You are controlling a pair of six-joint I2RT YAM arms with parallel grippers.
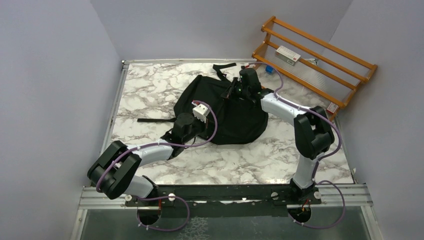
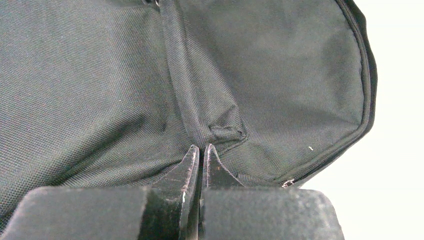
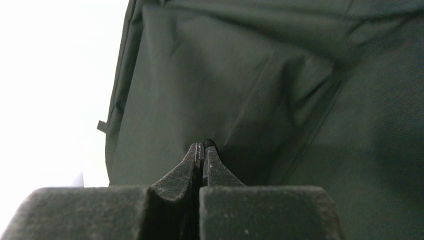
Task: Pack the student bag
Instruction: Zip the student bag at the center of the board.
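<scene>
The student bag [image 1: 235, 117] is a large black fabric backpack lying flat on the marble table [image 1: 150, 85]. My left gripper [image 1: 186, 125] is at the bag's near-left edge. In the left wrist view it [image 2: 201, 148] is shut, and the bag's fabric [image 2: 100, 90] puckers right at its tips, beside a seam strip. My right gripper [image 1: 230, 94] is on the bag's far upper part. In the right wrist view it [image 3: 204, 145] is shut on a small black piece of the bag [image 3: 320, 125]; I cannot tell what that piece is.
A wooden rack [image 1: 320, 65] stands at the back right, with a white box [image 1: 288, 54] on it and a small blue thing [image 1: 270, 69] below. Black straps trail off the bag to the left [image 1: 155, 119] and to the back [image 1: 223, 66]. Walls close three sides.
</scene>
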